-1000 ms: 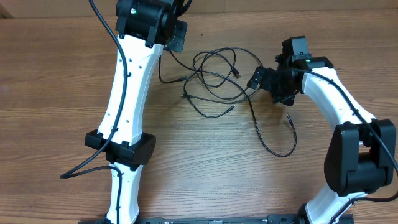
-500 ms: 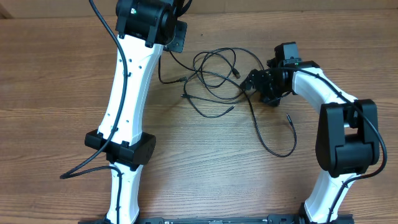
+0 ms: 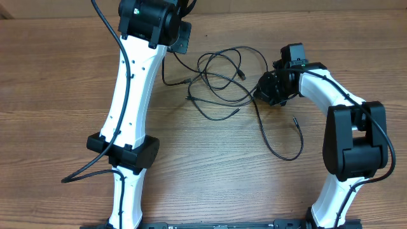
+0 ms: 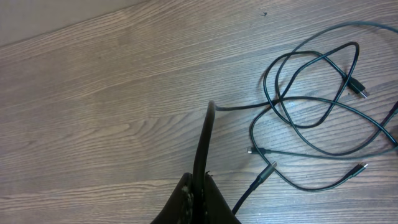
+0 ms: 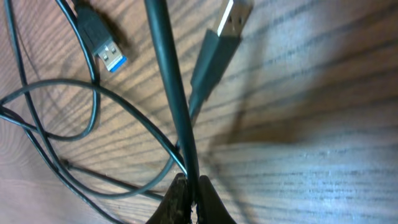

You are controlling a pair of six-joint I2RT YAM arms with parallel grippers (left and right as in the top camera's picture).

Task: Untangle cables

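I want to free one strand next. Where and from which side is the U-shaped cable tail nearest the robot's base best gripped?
Grip the cable tail just behind its free plug, coming straight down from above. That stretch lies flat on the table, apart from the tangle, so likely nothing else gets pinched.

A brown wood-grain table (image 3: 51, 76) fills every view, unevenly lit.

Two arms (image 3: 130, 95), one table (image 3: 51, 76), several tangled cables (image 3: 215, 77), number unclear.
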